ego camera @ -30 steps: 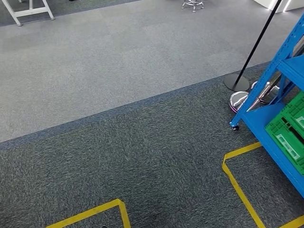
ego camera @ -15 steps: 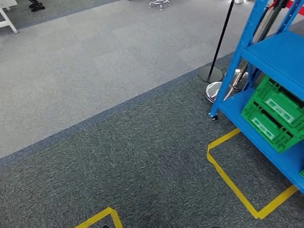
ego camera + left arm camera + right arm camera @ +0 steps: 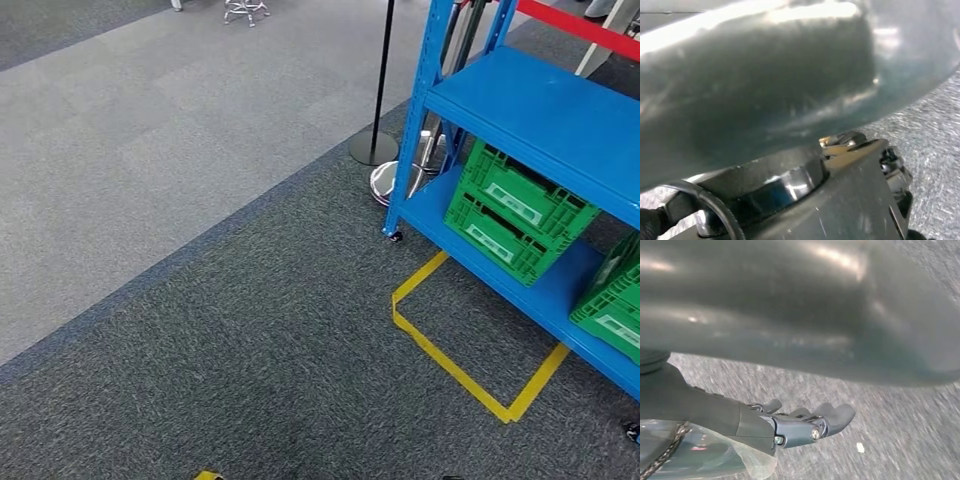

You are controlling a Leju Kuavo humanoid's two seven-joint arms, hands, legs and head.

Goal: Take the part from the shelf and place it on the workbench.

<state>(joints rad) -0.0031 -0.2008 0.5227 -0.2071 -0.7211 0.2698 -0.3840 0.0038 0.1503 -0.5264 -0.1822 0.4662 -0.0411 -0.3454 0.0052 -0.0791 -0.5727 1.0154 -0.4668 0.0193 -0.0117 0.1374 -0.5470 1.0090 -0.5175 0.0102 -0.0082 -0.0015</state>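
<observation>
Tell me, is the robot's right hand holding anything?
No. The right hand is empty: its grey fingers stretch out straight over the speckled grey carpet.

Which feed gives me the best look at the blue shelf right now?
The head view: the blue shelf stands at the right, with green crates on its lower level. Both wrist views look down at grey carpet and show nothing of the shelf; the right one shows the right hand.

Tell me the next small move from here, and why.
Probably keep turning right and step toward the blue shelf. It sits off to the right, partly cut off, with green crates on its lower level. The right hand hangs over the carpet holding nothing, and no part is visible yet.
</observation>
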